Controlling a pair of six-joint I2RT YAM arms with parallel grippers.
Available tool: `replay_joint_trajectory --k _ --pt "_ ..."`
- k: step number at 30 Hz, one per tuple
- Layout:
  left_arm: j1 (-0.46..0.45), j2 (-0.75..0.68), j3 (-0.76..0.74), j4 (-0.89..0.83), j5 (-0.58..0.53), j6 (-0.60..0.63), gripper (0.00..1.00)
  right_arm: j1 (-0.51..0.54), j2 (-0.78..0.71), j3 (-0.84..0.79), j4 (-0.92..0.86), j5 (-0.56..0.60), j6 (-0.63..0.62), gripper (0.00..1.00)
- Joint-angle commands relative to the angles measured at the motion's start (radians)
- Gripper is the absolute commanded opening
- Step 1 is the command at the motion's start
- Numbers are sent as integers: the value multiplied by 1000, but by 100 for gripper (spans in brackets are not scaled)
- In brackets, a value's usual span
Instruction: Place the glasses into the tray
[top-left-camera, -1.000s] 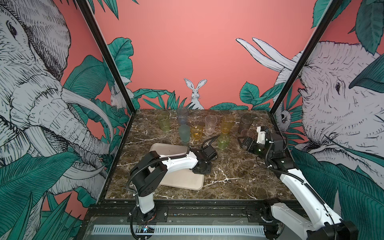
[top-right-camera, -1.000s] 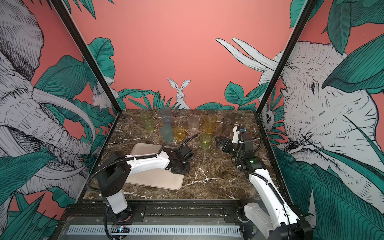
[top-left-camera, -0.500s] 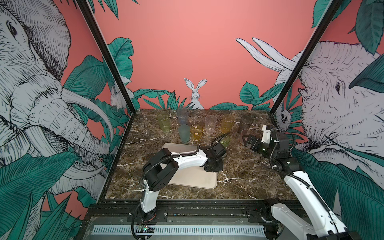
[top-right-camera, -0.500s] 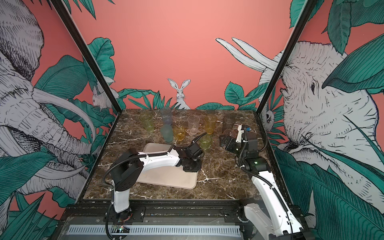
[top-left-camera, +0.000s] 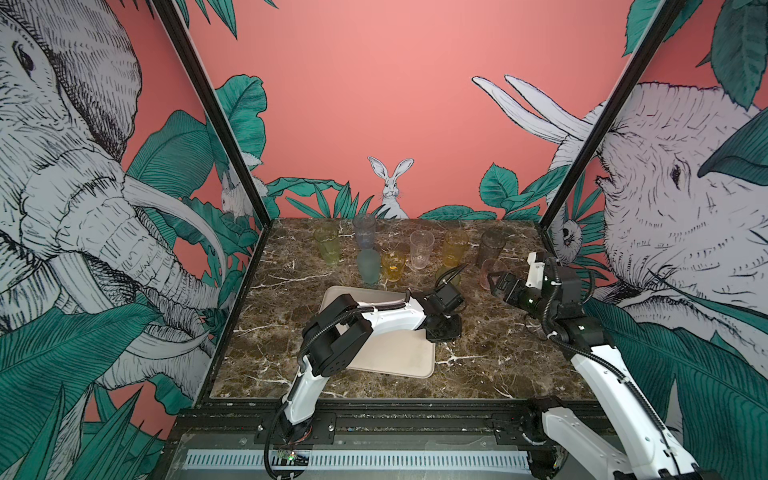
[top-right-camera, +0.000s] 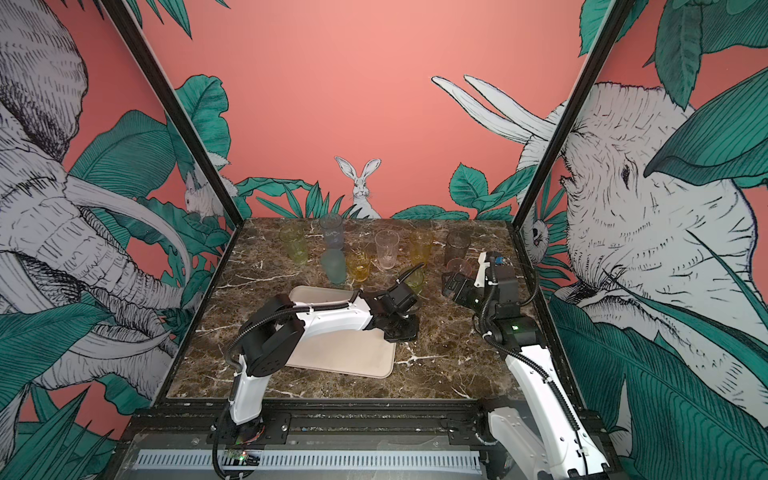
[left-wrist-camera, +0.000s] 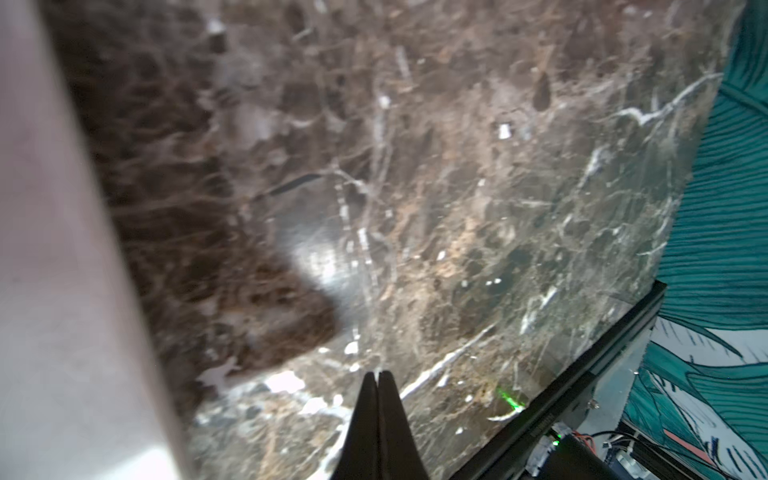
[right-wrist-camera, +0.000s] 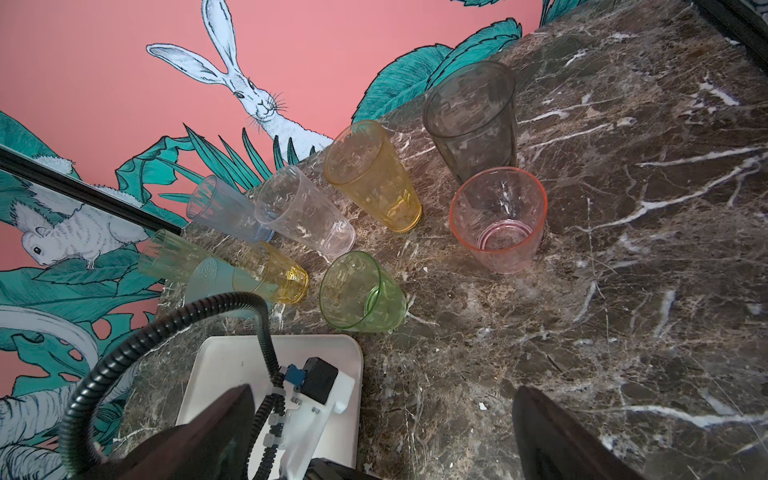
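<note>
The back wall (top-left-camera: 374, 83) is salmon pink, with a white rabbit (top-left-camera: 390, 187) low on it. The side walls (top-left-camera: 137, 83) show grey animals (top-left-camera: 665, 216) and green leaves (top-left-camera: 174, 153). The counter (top-left-camera: 486, 365) is dark brown marble, white-veined.

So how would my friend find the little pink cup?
Look at the dark brown marble tabletop, at the bunch of see-through plastic tumblers near the back wall. Go to its right end, where a tall smoky grey tumbler stands. Right in front of it is the short, wide pink tumbler, the only pink one.
</note>
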Motion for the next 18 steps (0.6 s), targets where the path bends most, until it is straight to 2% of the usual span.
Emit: replay_joint_trajectory --k 1,5,11,15,18 --pt "-10 -55 40 -72 -39 54 12 -3 -15 12 27 -20 -5 99" --pt "-6 -161 0 -147 -168 143 27 -3 -18 10 2 -35 -24 99" --pt "61 -392 -185 -210 -340 219 36 17 -15 -47 -19 -82 -37 97" --pt "152 -544 -306 -255 -435 258 43 127 25 -117 6 -63 -25 95" --pt "232 -640 -363 -293 -493 299 47 269 83 -152 28 18 -22 92"
